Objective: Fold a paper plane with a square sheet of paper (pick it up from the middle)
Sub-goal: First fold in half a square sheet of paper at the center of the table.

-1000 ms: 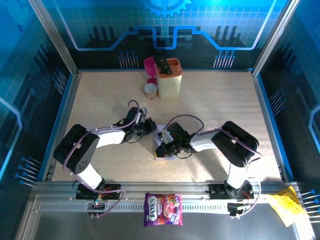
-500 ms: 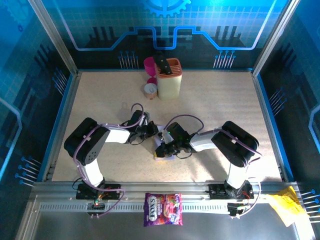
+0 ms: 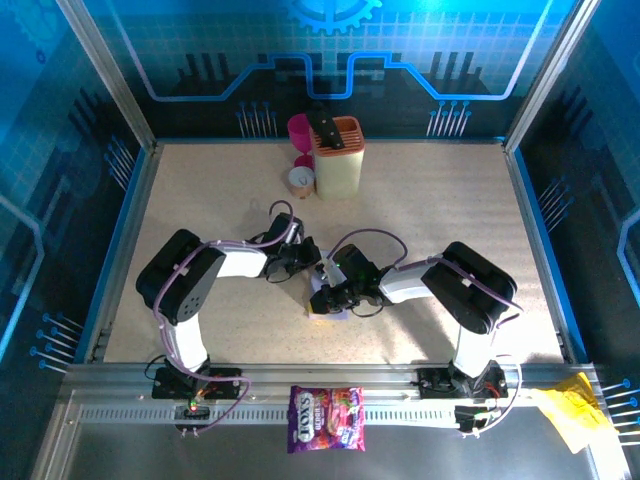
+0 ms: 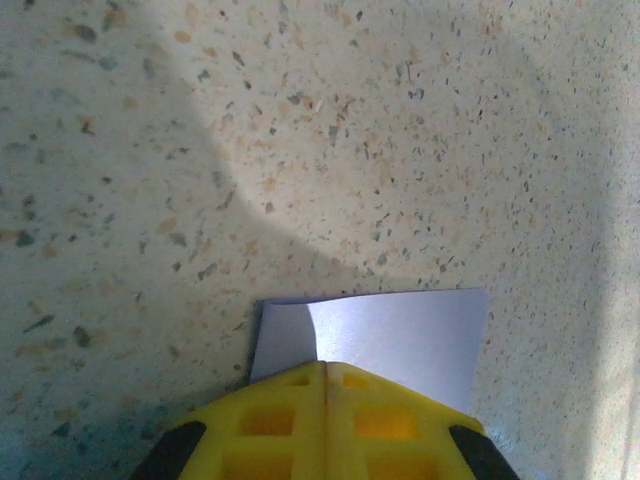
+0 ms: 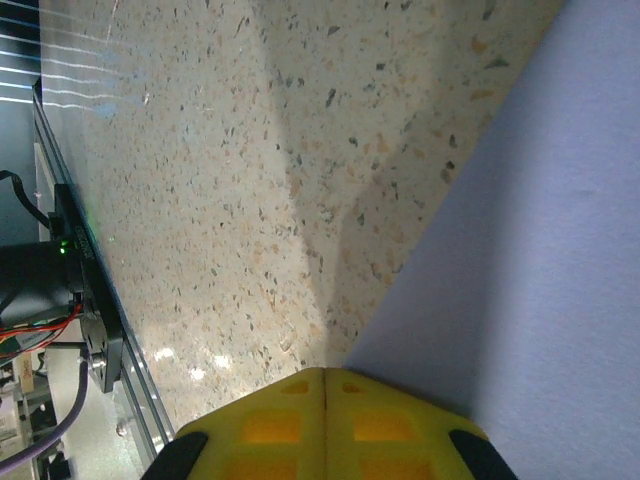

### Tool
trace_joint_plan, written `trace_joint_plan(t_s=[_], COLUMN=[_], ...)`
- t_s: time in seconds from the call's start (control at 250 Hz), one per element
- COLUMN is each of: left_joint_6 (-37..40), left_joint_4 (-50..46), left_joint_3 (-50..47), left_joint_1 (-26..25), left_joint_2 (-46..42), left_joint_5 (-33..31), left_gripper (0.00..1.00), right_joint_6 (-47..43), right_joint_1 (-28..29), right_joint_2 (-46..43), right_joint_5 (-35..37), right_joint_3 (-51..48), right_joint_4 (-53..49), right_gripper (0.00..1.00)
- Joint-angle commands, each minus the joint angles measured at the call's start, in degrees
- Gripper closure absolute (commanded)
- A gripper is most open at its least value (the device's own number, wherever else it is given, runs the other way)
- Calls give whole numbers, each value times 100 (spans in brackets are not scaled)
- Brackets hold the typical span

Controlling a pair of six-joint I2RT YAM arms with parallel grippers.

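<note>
Closed tight, the left gripper (image 4: 325, 368) has its two yellow fingers meeting along a single seam, with the tips set right on the near edge of the square sheet of paper (image 4: 400, 340). That edge runs in under them, and I cannot tell whether it is pinched or only pressed. Beside the tips the left corner of the sheet curls up a little. The right gripper (image 5: 325, 375) is closed the same way, its tips touching an edge of the pale lilac sheet (image 5: 560, 250), which bends up off the speckled table (image 5: 250, 150). From above, both grippers (image 3: 308, 262) (image 3: 330, 298) meet over the paper (image 3: 333, 313) near the middle of the table, slightly toward the near side. A yellow holder (image 3: 338, 160) and a pink cup (image 3: 298, 128) stand at the far edge, well apart from the paper.
</note>
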Motion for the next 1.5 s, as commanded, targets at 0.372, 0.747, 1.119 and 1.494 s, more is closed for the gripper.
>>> trace_joint_plan(t_s=[0.372,0.747,1.119,1.494], left_joint_6=[435,552,882,1166], left_joint_4=[-436,-532,-698,-599], left_joint_3=[592,838,849,70], left_joint_1=[463,697,1050,791], left_joint_2=[582,777,596,-635], left_joint_5=[-566,-591,-588,134], left_gripper=[100,100,100,100], right_joint_6=[-132,-139,-439,-1209], right_joint_1=[144,142,115,-162], right_joint_2=[575,543,394,6], right_joint_5=[689,719,857,753], right_joint_3=[-680,-794,-776,-397], right_joint_4=[-1279,-1256,-1573,-2333], right_gripper=[100,100,100,100])
